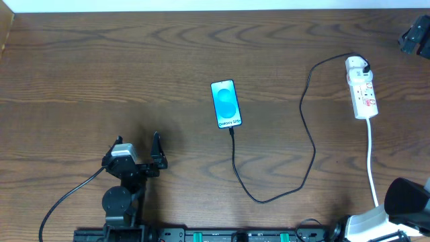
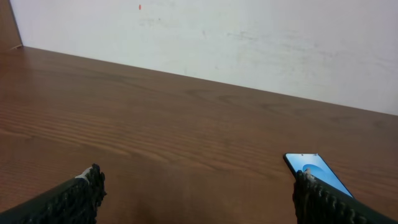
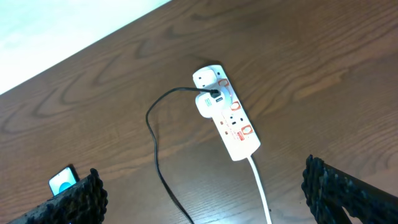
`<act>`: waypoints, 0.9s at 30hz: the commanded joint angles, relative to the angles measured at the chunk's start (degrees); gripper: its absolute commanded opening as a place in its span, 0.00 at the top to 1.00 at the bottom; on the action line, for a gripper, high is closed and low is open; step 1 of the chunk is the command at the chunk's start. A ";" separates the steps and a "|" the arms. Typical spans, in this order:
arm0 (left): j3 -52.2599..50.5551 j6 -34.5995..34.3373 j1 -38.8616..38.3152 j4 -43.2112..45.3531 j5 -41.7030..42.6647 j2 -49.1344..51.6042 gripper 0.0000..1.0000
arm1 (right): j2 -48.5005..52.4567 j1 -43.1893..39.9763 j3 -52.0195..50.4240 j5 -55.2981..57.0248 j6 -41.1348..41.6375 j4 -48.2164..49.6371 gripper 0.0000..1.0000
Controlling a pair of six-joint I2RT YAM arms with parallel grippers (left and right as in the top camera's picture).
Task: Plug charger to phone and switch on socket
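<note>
The phone (image 1: 226, 103) lies flat at the table's middle, its blue screen lit; it also shows in the left wrist view (image 2: 316, 169) and the right wrist view (image 3: 62, 180). The black charger cable (image 1: 310, 144) runs from the phone's near end in a loop to a white adapter plugged into the far end of the white socket strip (image 1: 363, 91), also in the right wrist view (image 3: 228, 117). My left gripper (image 1: 139, 144) is open and empty at the front left. My right gripper (image 3: 202, 193) is open and empty, raised at the far right, facing the socket.
The socket's white cord (image 1: 371, 165) runs toward the front right edge. A white wall (image 2: 249, 37) stands behind the table.
</note>
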 commanded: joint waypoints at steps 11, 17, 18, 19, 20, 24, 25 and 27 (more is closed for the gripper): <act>-1.01 0.96 0.35 -1.86 0.74 -0.39 0.02 | -7.82 5.49 0.17 1.11 0.15 4.92 0.01; -1.01 0.94 0.35 -1.86 0.74 -0.39 0.02 | -9.73 13.51 0.17 8.68 0.15 8.07 0.01; -1.01 0.96 0.35 -1.86 0.74 -0.42 0.02 | -9.81 15.19 0.17 10.82 0.17 8.07 0.01; -1.01 0.96 0.35 -1.86 0.74 -0.39 0.02 | -9.81 16.52 0.15 12.70 0.17 8.07 0.01; -1.01 0.96 0.35 -1.86 0.74 -0.42 0.02 | -9.81 17.40 0.15 13.97 0.17 8.07 0.01; -1.01 0.96 0.35 -1.86 0.74 -0.39 0.02 | -10.21 20.13 -0.31 17.66 0.22 8.55 0.01; -1.01 0.96 0.35 -1.86 0.74 -0.42 0.02 | -10.69 20.35 -1.11 17.64 0.22 9.38 0.01; -1.01 0.96 0.35 -1.86 0.74 -0.39 0.02 | -11.78 20.33 -3.34 17.33 0.33 11.56 0.01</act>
